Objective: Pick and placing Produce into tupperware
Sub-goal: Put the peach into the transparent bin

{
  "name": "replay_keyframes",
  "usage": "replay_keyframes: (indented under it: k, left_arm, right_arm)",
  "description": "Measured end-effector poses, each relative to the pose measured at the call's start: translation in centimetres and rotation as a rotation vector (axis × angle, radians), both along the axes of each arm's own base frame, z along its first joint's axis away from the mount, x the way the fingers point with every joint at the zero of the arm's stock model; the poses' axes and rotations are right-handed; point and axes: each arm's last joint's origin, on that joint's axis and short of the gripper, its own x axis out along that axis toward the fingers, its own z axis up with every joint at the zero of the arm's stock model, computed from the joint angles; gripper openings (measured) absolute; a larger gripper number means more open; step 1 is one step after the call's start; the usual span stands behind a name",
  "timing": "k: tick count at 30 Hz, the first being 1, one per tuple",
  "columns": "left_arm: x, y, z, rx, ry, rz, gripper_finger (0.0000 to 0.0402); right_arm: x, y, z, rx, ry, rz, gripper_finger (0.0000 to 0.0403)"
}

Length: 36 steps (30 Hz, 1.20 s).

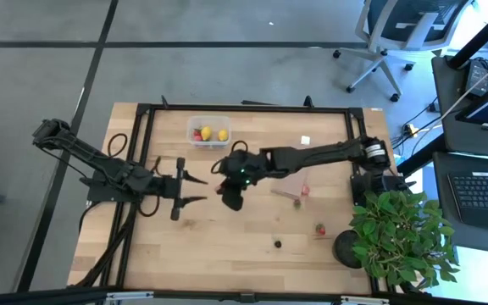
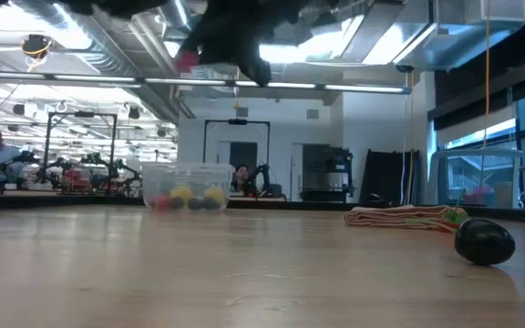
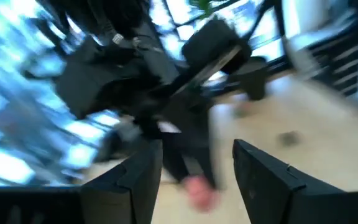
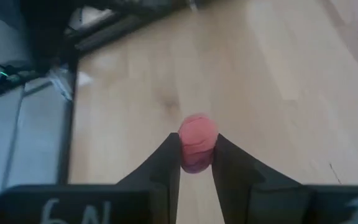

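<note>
The clear tupperware [image 1: 207, 131] stands at the table's far middle, with red and yellow produce inside; the low view shows it too [image 2: 187, 187]. My right gripper [image 4: 197, 149] reaches in from the right to the table's middle [image 1: 224, 190], high above the wood, shut on a small red piece of produce [image 4: 197, 134]. My left gripper [image 1: 203, 188] hovers open just left of it, fingers pointing at it, nothing between them [image 3: 197, 155]. Loose pieces lie on the wood at the near right: red ones [image 1: 305, 190] [image 1: 319, 229] and a dark one [image 1: 278, 244]. My right gripper pinches the red piece by its two sides [image 4: 197, 155] between the free ends of its two fingers. The fingers slant down from the table's right side. The piece is lifted clear, well above the table [image 2: 187, 60].
A folded pinkish cloth [image 1: 288, 182] lies right of the middle. A leafy potted plant [image 1: 401, 233] fills the near right corner. In the low view a dark rounded object [image 2: 484, 241] sits on the wood at the right. Bare wood lies along the near edge [image 1: 210, 254].
</note>
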Motion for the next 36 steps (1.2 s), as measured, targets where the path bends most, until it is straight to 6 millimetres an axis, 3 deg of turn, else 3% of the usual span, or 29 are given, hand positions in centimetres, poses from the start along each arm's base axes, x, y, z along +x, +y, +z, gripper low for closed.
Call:
replay_keyframes:
  k: [2,5,26,36]
  left_arm:
    - [0.0,0.3,0.3,0.136,-0.022,0.079,0.0188]
    - [0.1,0.7,0.7,0.188,-0.044,0.169,0.0191]
    - [-0.2,0.1,-0.1,0.181,0.022,0.137,0.0154]
    - [-0.3,0.2,0.0,0.186,0.021,0.202,0.0161]
  right_arm:
    - [0.1,-0.2,1.0,0.016,-0.061,-0.01,0.0079]
    - [0.5,-0.2,1.9,0.025,-0.162,-0.011,0.0079]
    - [0.7,-1.4,2.1,0.012,-0.186,-0.044,0.0079]
    - [1.0,-1.5,2.4,0.01,-0.236,-0.047,0.0079]
